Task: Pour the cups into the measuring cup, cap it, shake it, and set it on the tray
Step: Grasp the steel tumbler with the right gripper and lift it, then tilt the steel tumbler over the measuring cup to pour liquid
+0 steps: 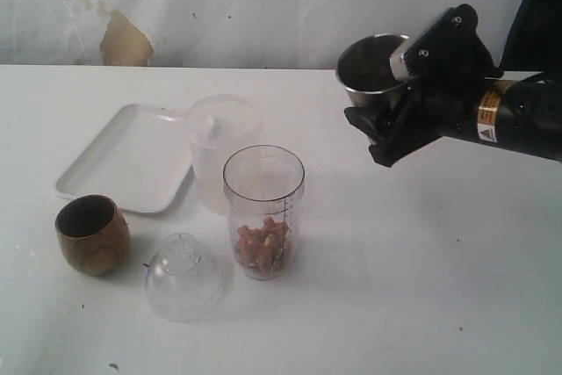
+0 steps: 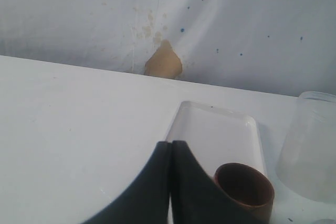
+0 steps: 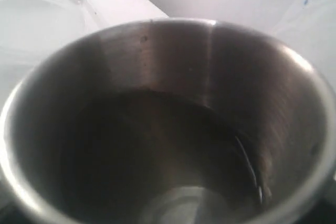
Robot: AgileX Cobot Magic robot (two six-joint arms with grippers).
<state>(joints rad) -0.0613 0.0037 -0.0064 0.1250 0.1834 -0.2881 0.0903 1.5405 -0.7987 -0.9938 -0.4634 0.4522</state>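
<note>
My right gripper (image 1: 397, 98) is shut on the shiny steel tumbler (image 1: 373, 63) and holds it in the air at the right, well right of the measuring cup. The tumbler's dark inside (image 3: 168, 129) fills the right wrist view and hides the fingers. The clear measuring cup (image 1: 263, 212) stands upright mid-table with orange-brown pieces in its bottom. Its clear dome cap (image 1: 183, 277) lies on the table to its left. The brown wooden cup (image 1: 92, 234) stands at the left, also in the left wrist view (image 2: 244, 190). My left gripper (image 2: 171, 148) is shut on nothing, in the air away from the wooden cup.
The white tray (image 1: 132, 157) lies at the back left, also seen from the left wrist (image 2: 215, 129). A wider frosted plastic cup (image 1: 219, 151) stands between the tray and the measuring cup. A white wall rises behind the table.
</note>
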